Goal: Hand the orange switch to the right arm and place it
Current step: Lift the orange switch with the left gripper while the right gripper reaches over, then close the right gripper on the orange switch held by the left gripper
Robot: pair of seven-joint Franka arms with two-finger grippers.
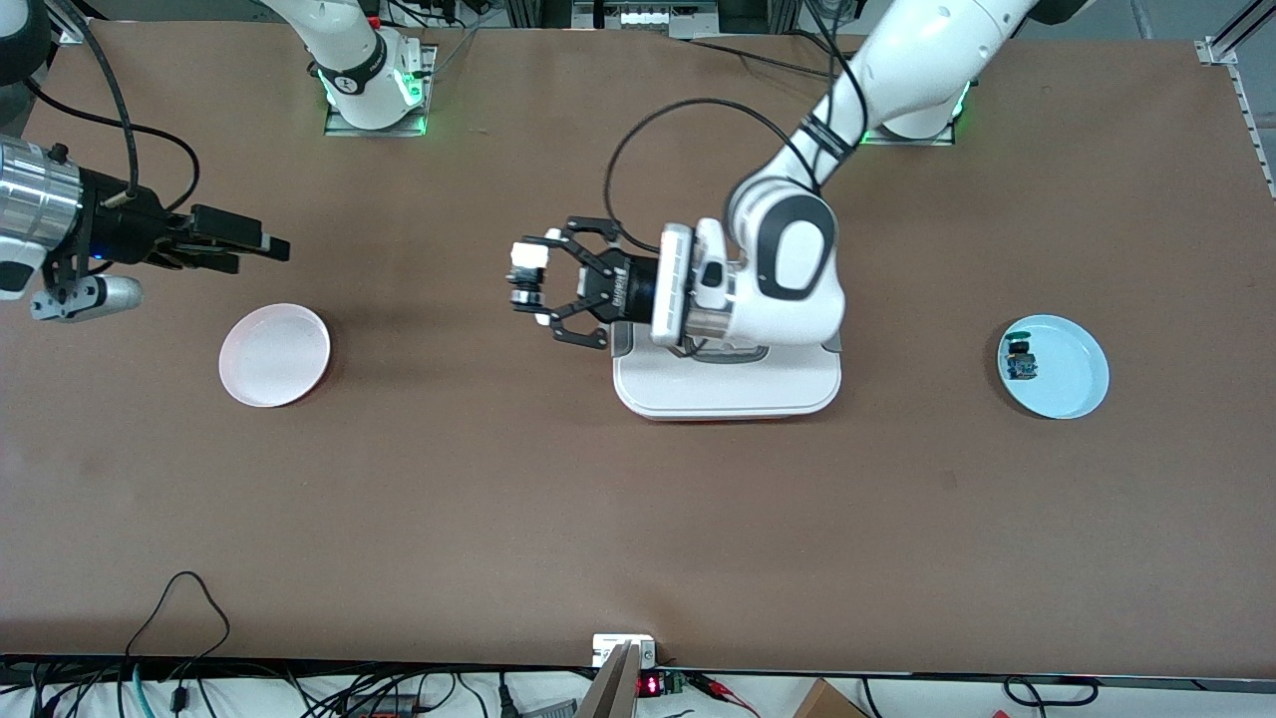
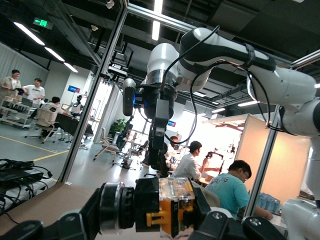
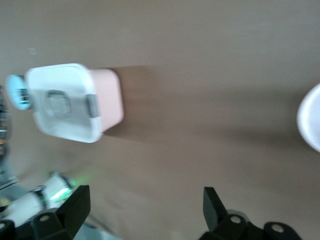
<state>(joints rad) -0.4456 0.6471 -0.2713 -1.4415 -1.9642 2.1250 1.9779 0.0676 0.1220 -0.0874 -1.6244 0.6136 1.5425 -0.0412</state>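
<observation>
Left pincer (image 1: 526,284), clenched on the orange switch (image 2: 162,207), hangs mid-table; right pincer (image 1: 261,245) waits released, well apart above the pink plate (image 1: 274,355); handover and placing remain.

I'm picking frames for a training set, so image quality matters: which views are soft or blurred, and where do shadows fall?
Front view: sharp, evenly lit, with soft shadows on the table beside the pink plate and under the left gripper. Left wrist view: the orange switch close up is soft, the hall's ceiling lights glare. Right wrist view: blurred throughout, the white lidded box smeared.
</observation>
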